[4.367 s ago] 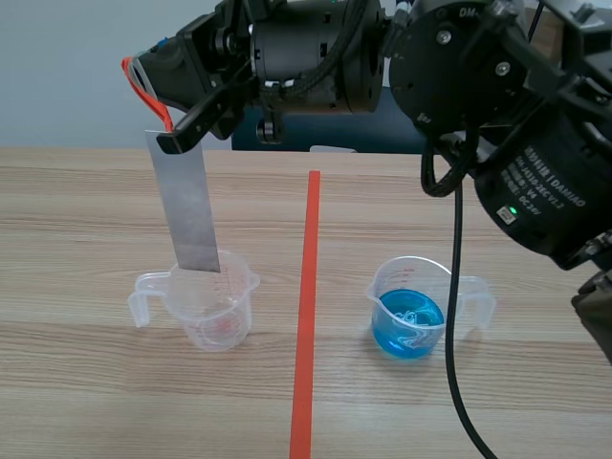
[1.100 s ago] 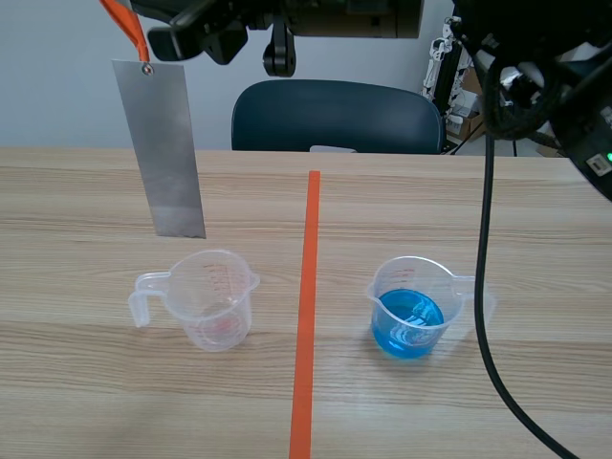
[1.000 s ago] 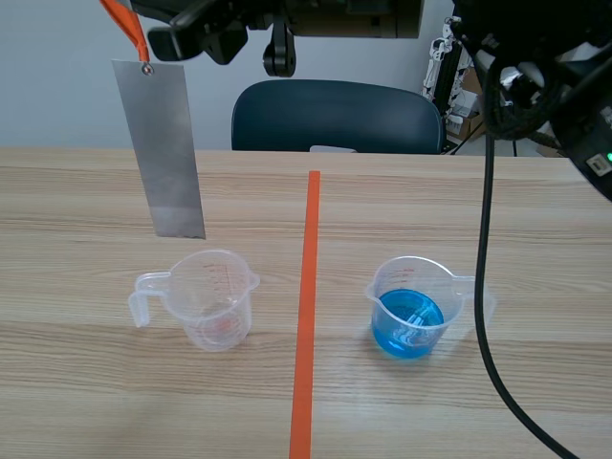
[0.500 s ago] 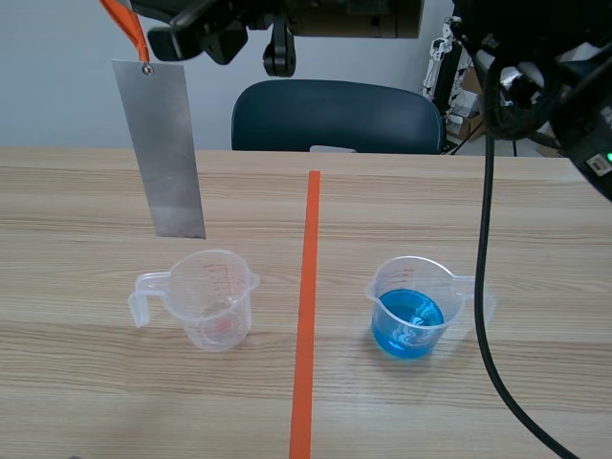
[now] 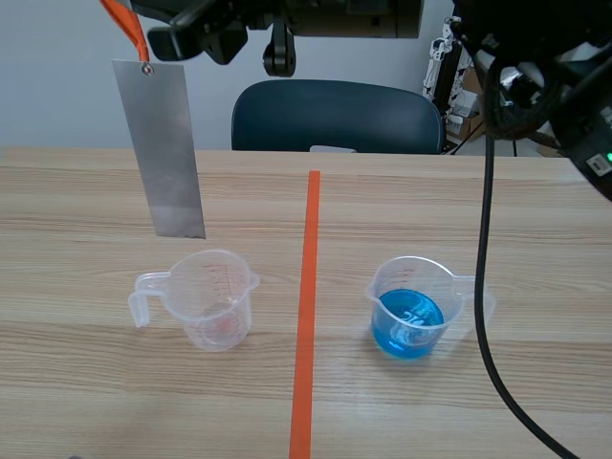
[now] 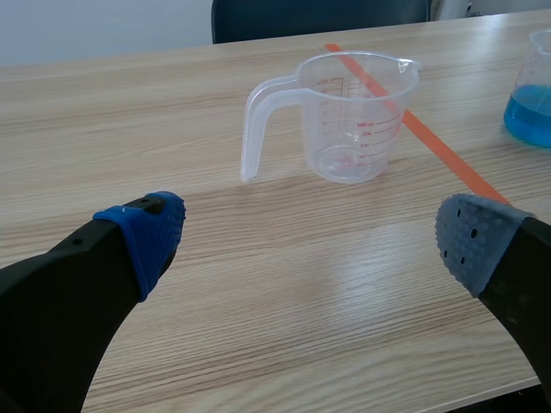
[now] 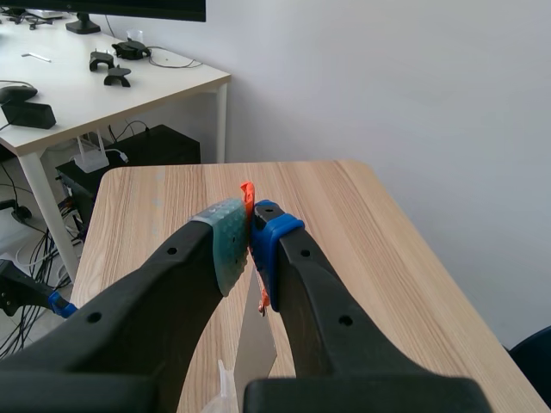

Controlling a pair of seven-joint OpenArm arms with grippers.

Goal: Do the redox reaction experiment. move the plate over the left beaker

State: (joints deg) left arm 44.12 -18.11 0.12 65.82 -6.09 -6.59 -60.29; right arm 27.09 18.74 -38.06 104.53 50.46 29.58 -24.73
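Plate (image 5: 161,148): hung from orange cord (image 5: 124,24) pinched tight in right gripper (image 7: 250,232), raised, just beyond left beaker (image 5: 212,298). Left gripper (image 6: 312,239): gaped wide, empty. The step seemingly called for centring the plate over the rim, swing damped.

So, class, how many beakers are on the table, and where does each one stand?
2. The empty clear beaker stands left of the orange tape line, roughly under the hanging metal plate. The beaker of blue liquid stands right of the line. None seems hidden.
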